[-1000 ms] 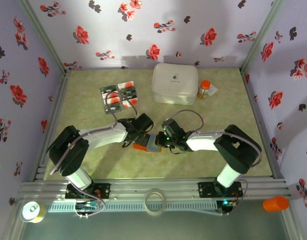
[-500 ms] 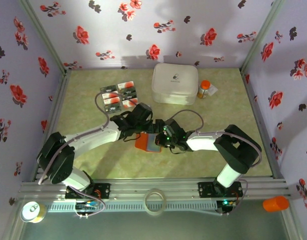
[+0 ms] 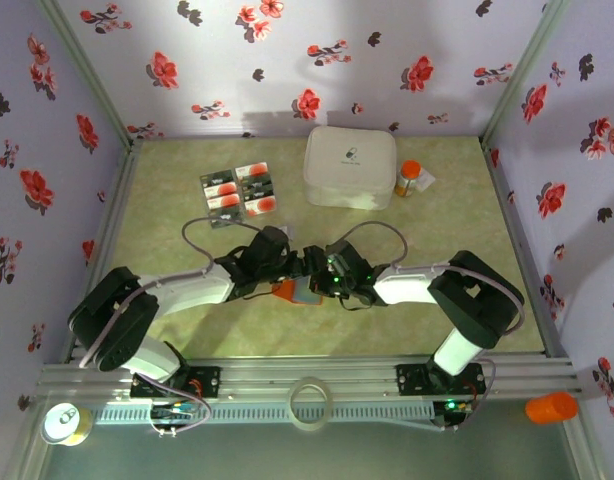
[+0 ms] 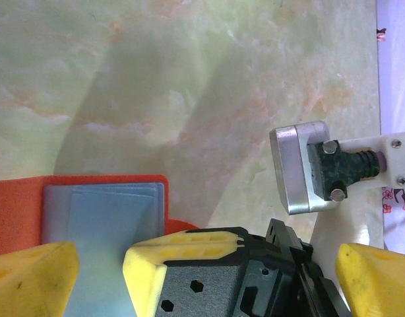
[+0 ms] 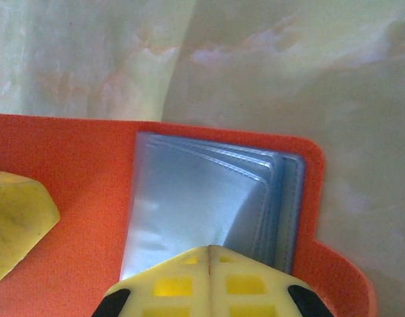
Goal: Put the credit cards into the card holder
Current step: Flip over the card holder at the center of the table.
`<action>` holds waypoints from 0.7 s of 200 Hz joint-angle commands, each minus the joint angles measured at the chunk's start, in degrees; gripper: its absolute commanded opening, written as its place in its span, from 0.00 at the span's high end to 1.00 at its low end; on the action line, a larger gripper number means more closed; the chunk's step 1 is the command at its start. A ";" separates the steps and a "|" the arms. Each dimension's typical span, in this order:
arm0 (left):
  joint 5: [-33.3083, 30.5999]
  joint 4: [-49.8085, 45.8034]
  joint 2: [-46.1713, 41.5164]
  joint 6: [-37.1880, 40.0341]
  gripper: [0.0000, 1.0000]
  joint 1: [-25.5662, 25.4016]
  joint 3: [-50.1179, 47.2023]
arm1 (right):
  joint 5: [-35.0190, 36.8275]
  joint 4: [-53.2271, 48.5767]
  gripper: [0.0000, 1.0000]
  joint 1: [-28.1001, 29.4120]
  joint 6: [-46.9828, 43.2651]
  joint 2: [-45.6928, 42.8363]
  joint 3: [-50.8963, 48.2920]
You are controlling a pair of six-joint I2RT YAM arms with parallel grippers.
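Note:
The orange card holder [image 3: 286, 292] lies open on the table between the two arms, its clear blue-grey sleeves [image 5: 202, 205] facing up. My right gripper [image 5: 212, 277] is shut, and its joined tips lie on the sleeves; I cannot tell whether a sleeve is pinched. My left gripper [image 4: 202, 284] is open and empty. It straddles the right gripper's finger, with one yellow fingertip [image 4: 31, 277] over the holder [image 4: 97, 198]. In the top view both grippers, left [image 3: 297, 270] and right [image 3: 317, 283], meet over the holder. The credit cards [image 3: 239, 193] lie in a group at the back left, apart from both.
A big white rounded box [image 3: 349, 167] stands at the back, with an orange-capped pill bottle [image 3: 409, 179] to its right. Flowered walls close in the table on three sides. A tape ring [image 3: 310, 402] lies on the front rail.
Half a second ago the left gripper stood farther back, nearer the cards. It has moved beside the right gripper over the holder. The right arm and holder have barely moved.

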 commanded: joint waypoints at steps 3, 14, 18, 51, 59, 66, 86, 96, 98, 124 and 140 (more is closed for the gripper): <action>-4.29 -3.74 -0.07 0.56 0.00 1.91 -4.62 | -0.20 -2.04 1.00 0.02 0.92 -1.05 -2.41; -4.49 -2.70 -0.18 -0.06 0.00 2.06 -5.91 | -0.18 -1.93 1.00 -0.03 1.02 -1.32 -2.60; -4.50 -2.09 -0.30 -0.43 0.00 2.13 -6.39 | -0.20 -1.94 1.00 0.02 1.02 -1.40 -2.61; -4.15 6.07 -2.39 -4.71 0.00 2.98 -10.31 | 0.06 -2.88 1.00 0.00 0.86 -2.03 -2.35; -4.07 8.37 -3.00 -6.09 0.00 3.26 -11.08 | 0.08 -2.90 1.00 -0.04 0.84 -2.04 -2.30; -4.10 11.21 -3.59 -7.44 0.00 3.55 -12.20 | 0.06 -2.95 1.00 0.02 0.81 -1.96 -2.14; -3.91 14.49 -4.30 -9.47 0.00 4.36 -12.92 | 0.08 -3.00 1.00 -0.03 0.82 -1.67 -1.87; -3.68 13.69 -4.38 -9.20 0.00 4.54 -12.33 | 0.07 -3.07 1.00 -0.09 0.76 -1.61 -1.81; -3.59 13.59 -4.32 -9.08 0.00 4.54 -12.24 | 0.06 -3.08 1.00 -0.02 0.76 -1.61 -1.71; -3.14 10.30 -3.84 -6.89 0.00 4.57 -11.48 | 0.06 -3.60 1.00 -0.04 0.52 -1.62 -1.47; -3.08 9.25 -3.78 -5.68 0.00 4.62 -12.11 | 0.01 -3.87 1.00 -0.01 0.39 -1.60 -1.30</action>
